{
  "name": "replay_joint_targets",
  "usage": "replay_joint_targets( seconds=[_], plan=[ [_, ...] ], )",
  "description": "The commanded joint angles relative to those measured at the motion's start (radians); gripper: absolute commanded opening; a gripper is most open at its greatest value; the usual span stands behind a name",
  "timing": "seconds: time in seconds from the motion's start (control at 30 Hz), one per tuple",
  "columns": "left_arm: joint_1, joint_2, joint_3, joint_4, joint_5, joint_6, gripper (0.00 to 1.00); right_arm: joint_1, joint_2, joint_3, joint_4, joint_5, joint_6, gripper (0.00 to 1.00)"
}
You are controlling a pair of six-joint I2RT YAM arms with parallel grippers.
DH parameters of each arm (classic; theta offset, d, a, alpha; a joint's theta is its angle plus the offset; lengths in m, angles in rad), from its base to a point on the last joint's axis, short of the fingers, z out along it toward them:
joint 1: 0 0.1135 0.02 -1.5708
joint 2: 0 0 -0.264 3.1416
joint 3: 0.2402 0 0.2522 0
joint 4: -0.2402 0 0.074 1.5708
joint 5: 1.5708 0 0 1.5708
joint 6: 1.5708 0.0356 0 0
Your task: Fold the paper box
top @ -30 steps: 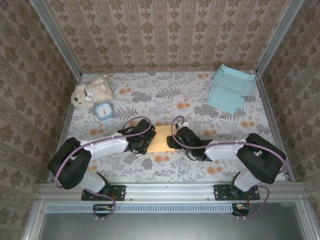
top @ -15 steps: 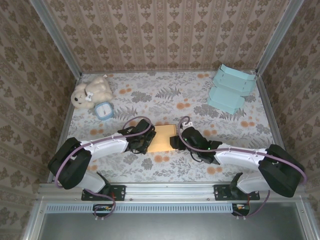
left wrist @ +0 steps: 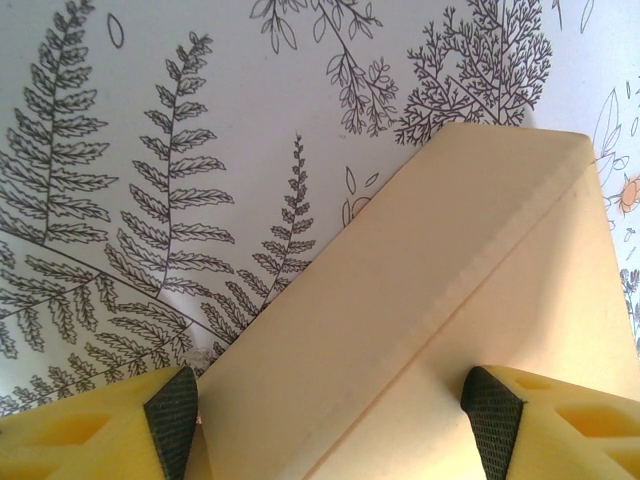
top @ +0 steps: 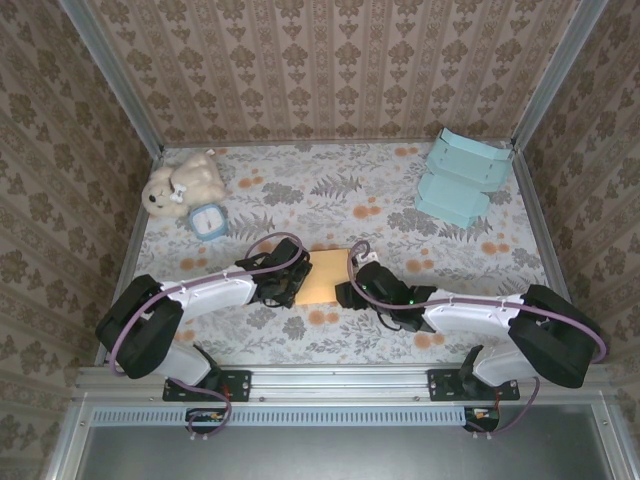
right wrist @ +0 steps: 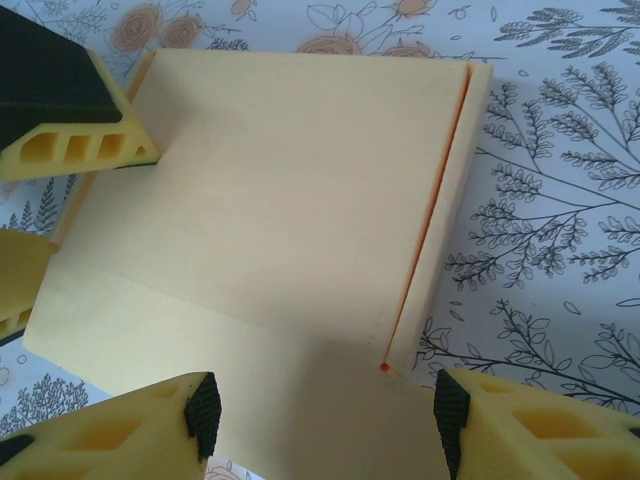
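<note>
The paper box point(top: 322, 272) is a flat tan cardboard piece lying on the flowered table, between my two grippers. My left gripper point(top: 288, 287) is at its left edge and my right gripper point(top: 349, 291) at its right edge. In the left wrist view the box point(left wrist: 430, 300) shows a long crease, and the left gripper point(left wrist: 330, 430) stands open over it, black pads wide apart. In the right wrist view the box point(right wrist: 290, 200) has an orange-lined fold along its right side. The right gripper point(right wrist: 327, 415) is open above the near edge, with a left-gripper finger point(right wrist: 70, 110) resting on the far corner.
A white teddy bear point(top: 183, 185) and a small blue clock point(top: 209, 221) sit at the back left. Light blue folded boxes point(top: 460, 178) are stacked at the back right. Patterned walls close in the table on three sides.
The right gripper has slid a little toward the near edge along the box's right side, and its arm has swung out to the right. The left arm has stayed put.
</note>
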Motion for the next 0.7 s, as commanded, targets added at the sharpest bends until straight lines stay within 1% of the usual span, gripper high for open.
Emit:
replay_joint_targets(
  seconds=[0.0,0.23,0.43,0.67],
  plan=[
    [0.01,0.028,-0.038,-0.092,0.014,-0.027,0.73,0.012,0.017,0.002,-0.033,0.003,0.005,0.62],
    [0.009,0.028,-0.042,-0.086,0.013,-0.031,0.72,0.015,0.018,-0.027,-0.02,0.017,0.017,0.62],
    [0.01,0.02,-0.036,-0.104,0.011,-0.025,0.72,0.015,0.07,-0.026,0.036,-0.039,0.029,0.62],
    [0.01,0.014,-0.034,-0.103,0.004,-0.025,0.71,0.016,0.09,-0.019,0.045,-0.054,0.034,0.63]
  ],
)
